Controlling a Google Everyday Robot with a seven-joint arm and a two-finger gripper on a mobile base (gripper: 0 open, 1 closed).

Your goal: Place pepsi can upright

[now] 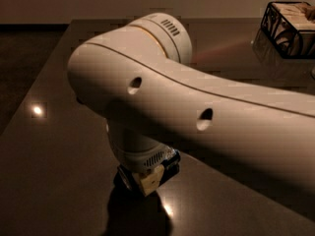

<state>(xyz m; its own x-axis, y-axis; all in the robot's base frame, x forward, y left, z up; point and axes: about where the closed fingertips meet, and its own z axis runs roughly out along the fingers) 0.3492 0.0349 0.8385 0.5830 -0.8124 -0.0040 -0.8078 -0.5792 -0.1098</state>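
My gripper (145, 181) hangs under the big white arm (197, 112), low over the dark table (59, 181) near its front. A cream finger (151, 180) shows in front. The pepsi can (170, 162) is a dark blue shape lying on its side between the fingers. One end points right and a dark round end shows at the left. The can sits just above or on the table; I cannot tell which. Most of the can is hidden by the wrist and finger.
A black wire basket (289, 28) with pale contents stands at the back right. The table's left edge runs from the back down to the front left. The arm covers the middle of the table and whatever stands behind it.
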